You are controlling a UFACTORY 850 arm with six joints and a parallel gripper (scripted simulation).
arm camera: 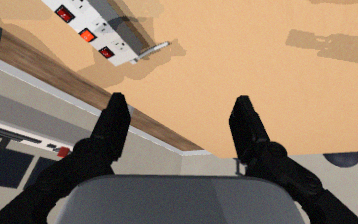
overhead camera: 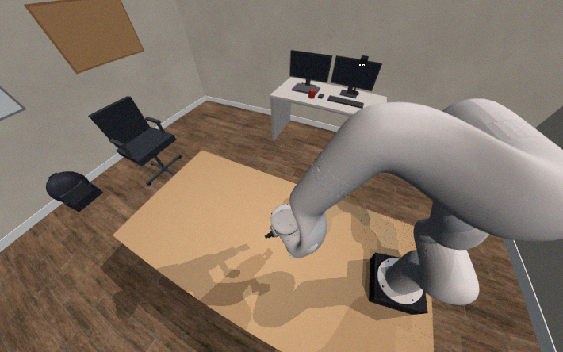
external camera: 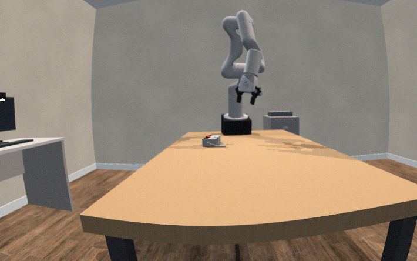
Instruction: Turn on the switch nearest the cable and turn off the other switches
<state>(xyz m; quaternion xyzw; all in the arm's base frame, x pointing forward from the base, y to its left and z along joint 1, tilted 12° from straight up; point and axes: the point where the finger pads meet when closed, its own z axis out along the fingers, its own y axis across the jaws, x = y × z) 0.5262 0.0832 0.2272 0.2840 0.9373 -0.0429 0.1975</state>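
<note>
Hand [arm camera: 181, 125] of black fingers hung spread, gripping nothing, above the tan wooden counter [arm camera: 240, 75]; white three-switch power strip [arm camera: 97, 31] lay upper left.

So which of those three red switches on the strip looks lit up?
The middle switch on the power strip: in the wrist view it glows bright orange-red, while the one nearest the cable and the farthest one look darker red.

Office-type room. White desk [overhead camera: 290, 99] against wall carried two dark monitors [overhead camera: 310, 65], keyboard [overhead camera: 345, 101], red cup [overhead camera: 312, 93]. Black swivel chair [overhead camera: 135, 136] stood on wood plank floor [overhead camera: 62, 290]. Corkboard [overhead camera: 85, 31] hung on beige wall. Robot arm [external camera: 242, 46] was mounted at large wooden tabletop [external camera: 245, 184].
</note>
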